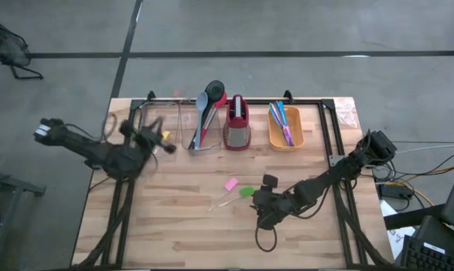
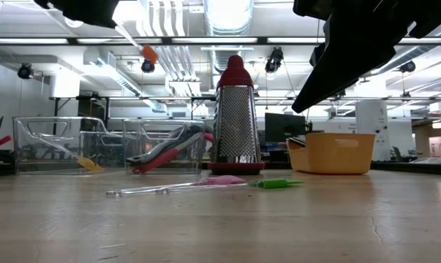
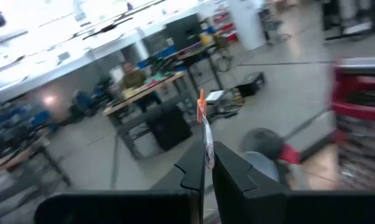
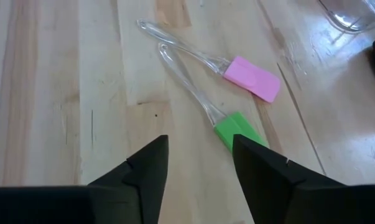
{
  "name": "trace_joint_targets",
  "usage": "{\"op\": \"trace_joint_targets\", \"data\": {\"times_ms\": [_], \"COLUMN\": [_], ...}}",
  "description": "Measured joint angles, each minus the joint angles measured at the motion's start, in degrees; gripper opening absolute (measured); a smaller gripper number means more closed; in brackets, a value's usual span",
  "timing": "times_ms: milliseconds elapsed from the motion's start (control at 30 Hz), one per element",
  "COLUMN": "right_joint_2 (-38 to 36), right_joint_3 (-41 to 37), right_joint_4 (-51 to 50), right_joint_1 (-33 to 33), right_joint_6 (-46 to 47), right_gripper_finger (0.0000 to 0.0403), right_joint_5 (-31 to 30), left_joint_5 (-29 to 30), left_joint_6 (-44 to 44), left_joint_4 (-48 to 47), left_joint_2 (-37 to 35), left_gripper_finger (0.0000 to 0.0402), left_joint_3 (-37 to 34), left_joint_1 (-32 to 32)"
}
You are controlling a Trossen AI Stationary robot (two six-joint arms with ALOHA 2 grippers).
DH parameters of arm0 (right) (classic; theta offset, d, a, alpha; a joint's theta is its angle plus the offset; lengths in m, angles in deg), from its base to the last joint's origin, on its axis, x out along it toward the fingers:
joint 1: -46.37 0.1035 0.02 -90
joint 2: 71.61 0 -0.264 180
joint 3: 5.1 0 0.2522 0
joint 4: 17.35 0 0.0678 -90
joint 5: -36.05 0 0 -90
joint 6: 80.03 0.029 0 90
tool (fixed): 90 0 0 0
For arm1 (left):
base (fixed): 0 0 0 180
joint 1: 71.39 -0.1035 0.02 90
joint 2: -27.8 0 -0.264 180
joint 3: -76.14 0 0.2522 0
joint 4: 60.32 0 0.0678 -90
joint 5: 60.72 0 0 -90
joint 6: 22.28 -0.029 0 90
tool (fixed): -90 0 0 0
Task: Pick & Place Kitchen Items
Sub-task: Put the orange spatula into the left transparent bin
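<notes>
Two small spatulas with clear handles lie on the bare wood near the middle of the table (image 1: pixel 174 218): the pink spatula (image 4: pixel 252 77) and the green spatula (image 4: pixel 236 130), their heads just beside each other and their handles running away roughly side by side, the tips close together. The right gripper (image 4: pixel 198 163) hangs over the boards just short of the green head, fingers (image 4: pixel 151 163) apart with nothing between them; in the high view it sits toward the table's front edge, right of centre.

The left gripper (image 3: pixel 204 177) is raised above the back left part of the table, its fingers closed on a thin clear handle that ends in a small orange head, an orange spatula (image 3: pixel 203 115); motion blur makes the exact shape of that head hard to read. Seen from table height, the tool (image 2: pixel 148 52) slants in the air above the clear bins.

Along the back edge stand, from the left corner onward, a clear bin (image 1: pixel 157 124), a second clear bin (image 1: pixel 190 129) holding long-handled spoons (image 1: pixel 208 105) in black, grey-blue and red, a red-topped box grater (image 1: pixel 236 120) standing upright, and an orange bin (image 1: pixel 285 137) with blue and pink cutlery (image 1: pixel 281 119) leaning inside. A yellow-headed utensil (image 2: pixel 88 164) rests inside the leftmost clear bin.
</notes>
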Motion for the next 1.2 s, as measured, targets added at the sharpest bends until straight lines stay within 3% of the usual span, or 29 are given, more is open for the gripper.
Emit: {"op": "trace_joint_targets", "data": {"times_ms": [133, 333, 433, 567, 667, 800, 933, 1100, 1200], "right_joint_2": [0.0, 0.0, 0.02, 0.04, 0.04, 0.04, 0.04, 0.04, 0.04], "right_joint_3": [0.0, -0.02, -0.01, -0.02, -0.02, -0.17, -0.36, -0.5, -0.55], "right_joint_4": [0.01, 0.08, 0.62, 2.44, 2.84, 2.8, 2.8, 2.79, 2.77], "right_joint_1": [0.0, 0.0, 0.0, 0.0, 0.0, 0.0, 0.0, 0.02, 0.11], "right_joint_6": [0.1, 0.13, 0.11, -0.29, -0.33, -0.5, -0.46, -0.31, -0.04], "right_gripper_finger": [0.0166, 0.0152, 0.0143, 0.0131, 0.0122, 0.0111, 0.0099, 0.0084, 0.0075], "right_joint_5": [0.0, 0.02, 0.0, -0.02, 0.0, 0.0, -0.01, 0.02, 0.02], "left_joint_5": [0.32, 0.34, 0.34, -0.11, -6.98, -26.1, -48.86, -51.48, -44.11], "left_joint_6": [-1.47, 5.38, 9.09, 25.16, 32.79, 36.39, 36.81, 36.15, 33.46], "left_joint_4": [-4.24, -13.77, -14.14, -14.93, -16.38, -16.5, -12.42, -7.55, -8.52], "left_joint_2": [-6.89, -12.85, -14.56, -17.38, -19.04, -19.6, -20.53, -23.24, -26.35], "left_gripper_finger": [0.0022, 0.0022, 0.0023, 0.0023, 0.0022, 0.002, 0.0019, 0.0015, 0.0014], "left_joint_3": [0.0, 0.0, 0.02, 0.06, -0.12, -1.27, -4.1, -11.72, -14.24], "left_joint_1": [-2.74, -2.95, -3.52, -3.9, -5.25, -6.84, -7.21, -7.36, -7.44]}}
